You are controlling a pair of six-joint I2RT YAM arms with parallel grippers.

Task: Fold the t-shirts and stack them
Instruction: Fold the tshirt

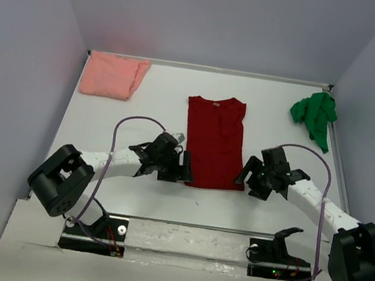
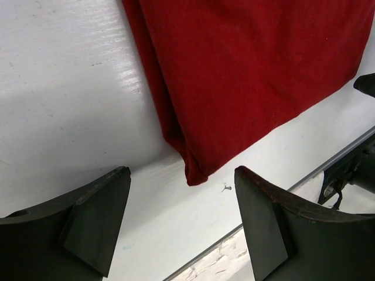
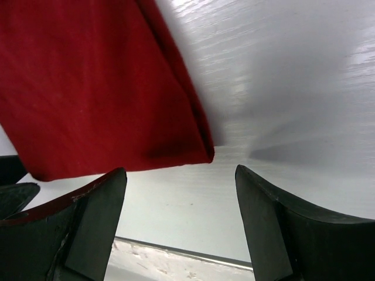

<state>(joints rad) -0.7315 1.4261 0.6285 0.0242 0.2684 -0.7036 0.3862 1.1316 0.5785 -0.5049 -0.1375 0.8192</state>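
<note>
The dark red t-shirt (image 1: 212, 141) lies flat in the middle of the table, folded into a narrow lengthwise strip with its neck at the far end. My left gripper (image 1: 185, 168) stands open at its near left corner. My right gripper (image 1: 245, 172) stands open at its near right corner. In the left wrist view the red cloth (image 2: 252, 70) ends in a corner just ahead of the open left gripper (image 2: 183, 173), untouched. In the right wrist view the red shirt (image 3: 99, 88) ends just ahead of the open right gripper (image 3: 181, 170). The salmon pink t-shirt (image 1: 112, 75) lies folded at the back left. The green t-shirt (image 1: 315, 116) is crumpled at the back right.
The white table (image 1: 142, 112) is bounded by grey walls on three sides. A metal edge strip (image 1: 189, 224) runs along the near side just behind both grippers, with the arm bases (image 1: 276, 256) below it.
</note>
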